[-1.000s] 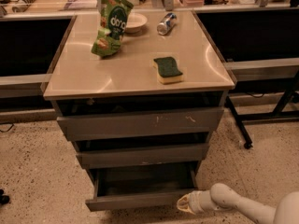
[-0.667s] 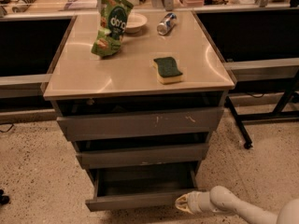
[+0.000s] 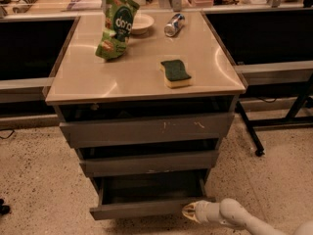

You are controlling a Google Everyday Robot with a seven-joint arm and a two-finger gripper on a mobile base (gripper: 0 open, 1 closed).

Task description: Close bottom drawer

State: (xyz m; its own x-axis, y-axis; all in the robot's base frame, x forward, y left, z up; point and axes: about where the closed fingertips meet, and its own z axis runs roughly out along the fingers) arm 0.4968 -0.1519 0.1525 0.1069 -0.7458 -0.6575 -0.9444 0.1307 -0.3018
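Note:
The bottom drawer (image 3: 146, 208) is the lowest of three dark grey drawers in the cabinet. It is pulled out, and its dark inside shows behind the plain low front. My gripper (image 3: 188, 211) comes in from the lower right on a white arm (image 3: 234, 213). Its tip is at the right end of the bottom drawer's front, touching it or very close. The middle drawer front (image 3: 149, 162) and the tallest, scratched top drawer front (image 3: 146, 129) sit further back above it.
On the beige cabinet top (image 3: 88, 77) lie a green chip bag (image 3: 115, 26), a white bowl (image 3: 140, 22), a can on its side (image 3: 173, 24) and a green-and-yellow sponge (image 3: 175, 73). Dark desks with black metal legs (image 3: 250, 131) flank the cabinet. The floor is speckled.
My gripper has slid slightly left along the floor level toward the right end of the bottom drawer's front. The drawer stays pulled out about as far as before.

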